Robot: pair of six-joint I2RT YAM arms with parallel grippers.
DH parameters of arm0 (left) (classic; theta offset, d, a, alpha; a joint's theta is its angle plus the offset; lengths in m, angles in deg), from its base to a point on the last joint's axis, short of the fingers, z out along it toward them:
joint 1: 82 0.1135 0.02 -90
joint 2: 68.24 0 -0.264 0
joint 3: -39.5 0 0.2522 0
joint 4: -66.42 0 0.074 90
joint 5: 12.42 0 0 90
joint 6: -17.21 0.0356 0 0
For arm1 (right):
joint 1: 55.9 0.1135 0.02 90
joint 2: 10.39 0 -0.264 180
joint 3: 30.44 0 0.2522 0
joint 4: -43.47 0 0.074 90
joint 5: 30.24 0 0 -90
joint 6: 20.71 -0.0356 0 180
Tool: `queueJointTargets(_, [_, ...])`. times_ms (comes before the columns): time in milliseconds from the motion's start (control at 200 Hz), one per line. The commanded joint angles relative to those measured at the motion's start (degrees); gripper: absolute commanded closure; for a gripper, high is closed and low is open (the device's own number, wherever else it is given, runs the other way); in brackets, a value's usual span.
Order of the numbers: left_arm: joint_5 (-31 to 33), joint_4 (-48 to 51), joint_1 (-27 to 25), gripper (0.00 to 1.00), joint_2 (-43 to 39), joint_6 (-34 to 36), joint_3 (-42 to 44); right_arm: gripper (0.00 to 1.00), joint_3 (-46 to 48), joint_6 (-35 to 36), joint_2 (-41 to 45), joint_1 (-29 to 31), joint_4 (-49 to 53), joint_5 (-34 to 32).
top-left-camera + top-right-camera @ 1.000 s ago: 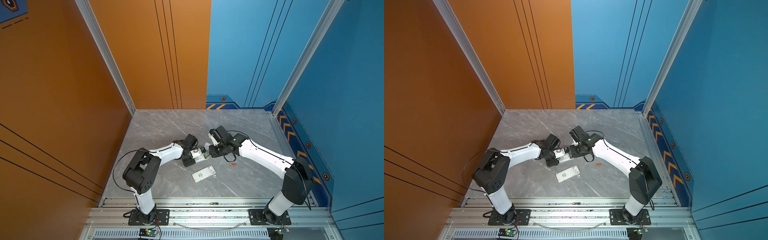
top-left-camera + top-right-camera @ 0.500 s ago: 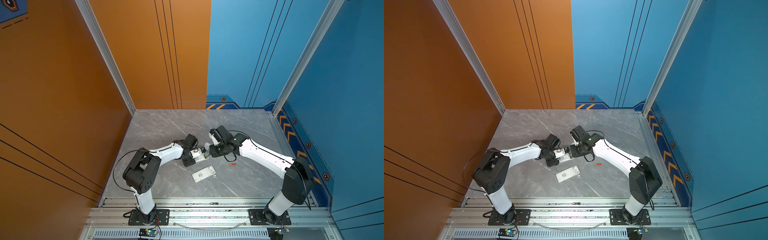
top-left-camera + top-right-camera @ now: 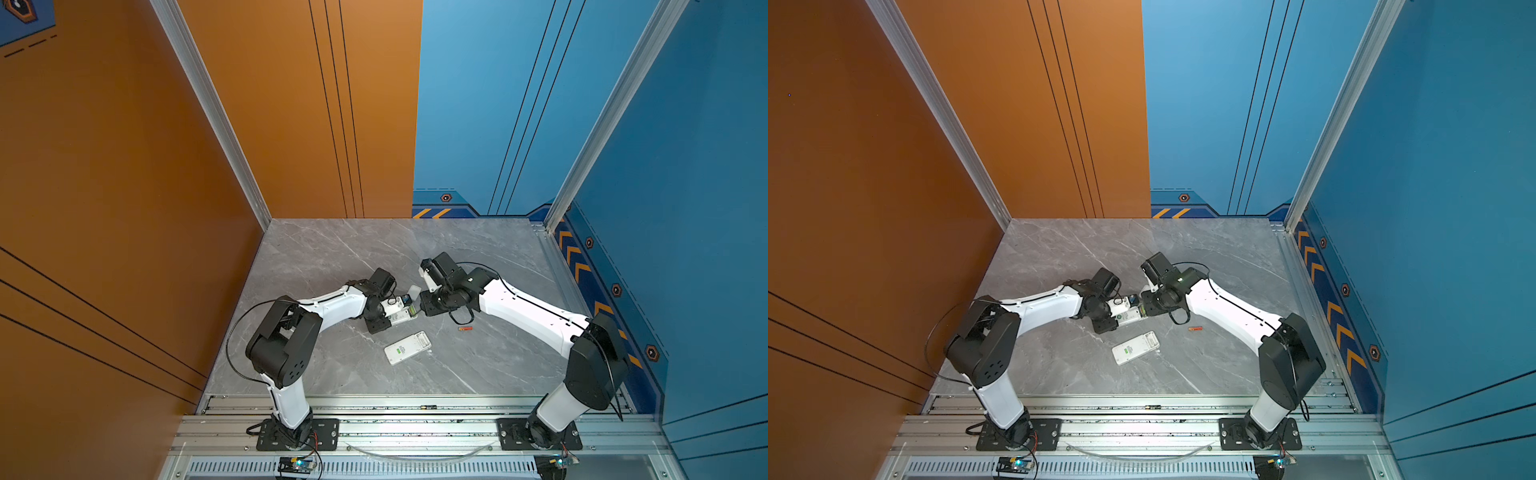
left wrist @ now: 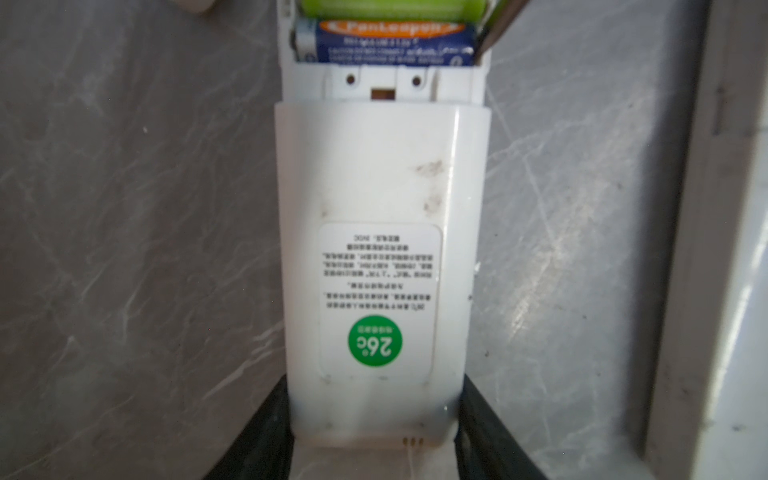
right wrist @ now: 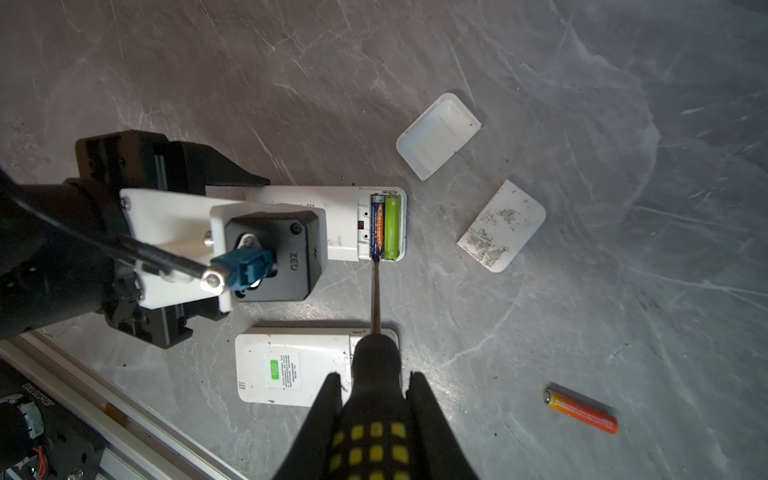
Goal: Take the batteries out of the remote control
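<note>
Nothing moved since a second before. The left pincer (image 4: 374, 419) clasped one remote (image 5: 340, 220); the right pincer (image 5: 374, 376) clamped the screwdriver (image 5: 376, 353), tip at the blue battery (image 5: 377, 226) beside the green battery (image 5: 392, 226). An orange-red battery (image 5: 582, 409) lay beside that pincer. A second remote (image 5: 291, 365), two covers (image 5: 438, 135); three batteries in all.

In both top views the grey marble tabletop (image 3: 332, 257) occupies the lower centre of the frame. The orange wall (image 3: 124, 166) fills the left, the blue wall (image 3: 519, 104) fills the right, orange chevron markings (image 3: 582, 270) sit at lower right, and an aluminium rail (image 3: 415, 428) runs across the bottom edge. The right wrist view shows a screwdriver (image 5: 376, 365), its black handle with yellow squares nearest the camera and its thin metal shaft pointing away. Two small white plastic covers lie flat on the tabletop, close together without touching: one clean cover (image 5: 438, 135) and one scuffed cover (image 5: 500, 226).
</note>
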Motion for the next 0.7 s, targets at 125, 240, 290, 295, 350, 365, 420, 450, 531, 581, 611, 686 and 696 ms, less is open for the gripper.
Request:
queueJointTargets(125, [-0.93, 1.06, -0.49, 0.91, 2.99, 0.49, 0.65, 1.00, 0.16, 0.85, -0.79, -0.16, 3.95, -5.74])
queueJointTargets(240, [-2.73, 1.71, -0.41, 0.93, 3.10, 0.58, 0.65, 1.00, 3.11, -1.27, 0.94, 2.30, 1.46, -11.35])
queueJointTargets(290, [-3.54, 2.34, -0.44, 0.95, 3.40, 0.49, 0.39, 1.00, 6.44, -2.39, 2.55, 4.20, -2.11, -14.98])
queueJointTargets(295, [-3.67, 2.39, -0.47, 0.95, 3.47, 0.49, 0.37, 1.00, 6.64, -2.50, 2.70, 4.47, -2.43, -15.28])
queueJointTargets(350, [-4.44, 3.21, -0.49, 0.97, 4.00, 0.34, 0.08, 1.00, 11.11, -4.13, 4.37, 6.33, -8.42, -17.20])
queueJointTargets(365, [-4.77, 3.43, -0.45, 0.97, 4.05, 0.38, -0.05, 1.00, 12.57, -4.49, 4.83, 6.80, -10.52, -17.67])
queueJointTargets(420, [-5.74, 3.93, -0.44, 0.98, 4.26, 0.43, -0.10, 1.00, 17.51, -5.36, 6.22, 8.95, -16.36, -21.25])
queueJointTargets(450, [-6.45, 4.30, -0.35, 0.98, 4.28, 0.52, -0.18, 1.00, 19.75, -6.00, 7.02, 9.88, -19.98, -22.56])
queueJointTargets(531, [-8.37, 5.39, -0.13, 1.00, 4.44, 1.00, -0.53, 1.00, 27.24, -7.96, 9.66, 10.55, -30.76, -22.59])
queueJointTargets(581, [-9.54, 5.90, 0.15, 0.99, 4.62, 1.06, -0.80, 1.00, 31.89, -7.47, 11.46, 10.80, -37.54, -22.58])
queueJointTargets(611, [-10.56, 6.38, 0.43, 1.00, 4.84, 1.02, -1.12, 1.00, 34.66, -7.09, 12.46, 10.75, -42.39, -21.88])
queueJointTargets(686, [-12.69, 7.41, 0.91, 1.00, 5.44, 1.01, -1.75, 1.00, 41.68, -6.38, 14.19, 10.61, -54.37, -20.60])
queueJointTargets(696, [-12.98, 7.57, 0.98, 1.00, 5.49, 1.08, -1.90, 1.00, 42.25, -6.39, 14.21, 10.69, -55.60, -20.60])
